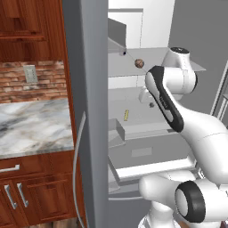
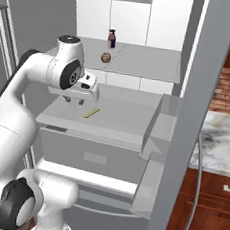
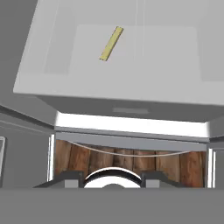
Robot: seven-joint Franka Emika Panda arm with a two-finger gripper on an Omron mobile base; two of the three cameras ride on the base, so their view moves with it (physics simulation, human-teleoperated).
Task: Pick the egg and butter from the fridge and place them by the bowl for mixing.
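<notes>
fridge [image 2: 147, 20] doors open. claw [image 2: 74, 100] spread and empty, centre-left, above the lower shelf [image 2: 121, 117]; butter [image 2: 91, 113] just right; egg [image 2: 106, 58] higher.

Grey fridge [image 2: 212, 72], white-grey inside

The butter [image 3: 111, 43] is pale yellow-green, the egg [image 2: 106, 58] brownish-tan, the bottle [image 2: 112, 39] dark. The counter [image 1: 31, 127] is grey-veined marble, the cabinets [image 1: 38, 198] reddish wood, the wall [image 1: 13, 84] red brick.
</notes>
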